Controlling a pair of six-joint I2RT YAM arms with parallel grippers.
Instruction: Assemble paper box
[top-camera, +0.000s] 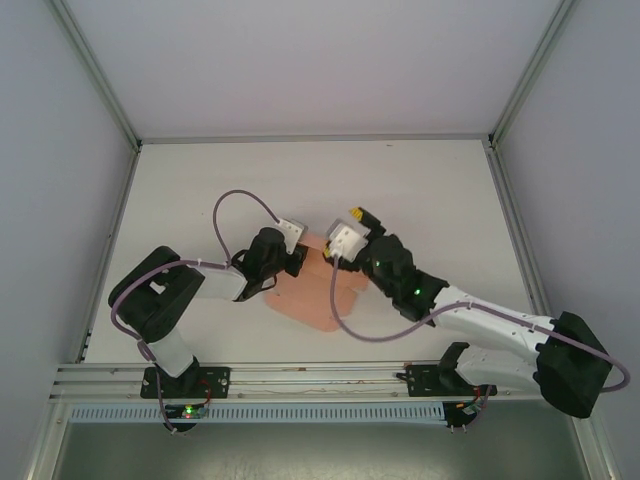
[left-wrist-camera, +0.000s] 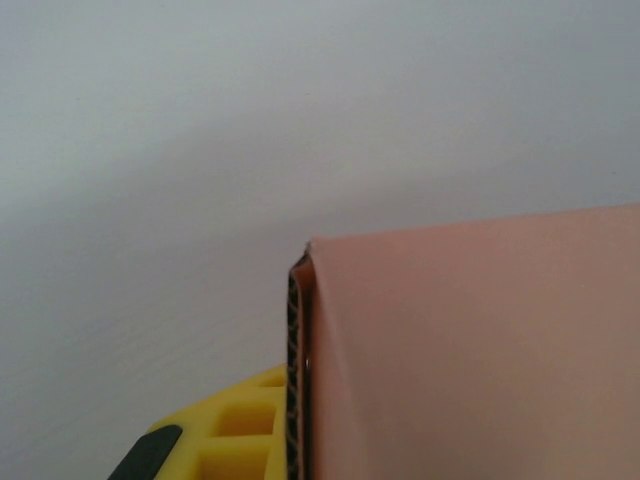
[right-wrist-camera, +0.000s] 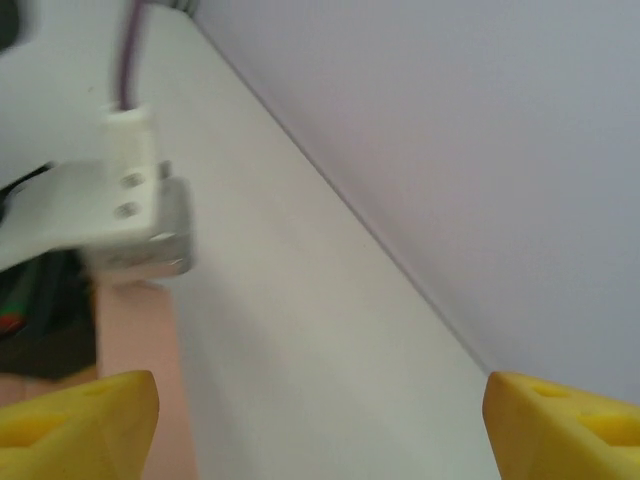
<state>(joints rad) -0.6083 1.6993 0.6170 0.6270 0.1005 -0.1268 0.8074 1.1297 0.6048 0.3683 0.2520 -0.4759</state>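
Note:
The paper box (top-camera: 312, 295) is a salmon-pink card sheet lying partly folded on the white table between the two arms. My left gripper (top-camera: 303, 262) is shut on its far left edge. In the left wrist view the pink card (left-wrist-camera: 470, 350) rises upright beside a yellow finger (left-wrist-camera: 235, 425), with its corrugated edge pressed against that finger. My right gripper (top-camera: 350, 228) hovers just right of the left one, above the sheet's far edge. Its yellow fingertips (right-wrist-camera: 80, 412) stand wide apart with nothing between them, and a strip of pink card (right-wrist-camera: 140, 340) shows at lower left.
The left arm's white wrist camera mount (right-wrist-camera: 135, 205) and purple cable sit close to the right gripper's left side. Grey enclosure walls (top-camera: 90, 120) ring the table (top-camera: 440, 190). A metal rail (top-camera: 300, 380) runs along the near edge.

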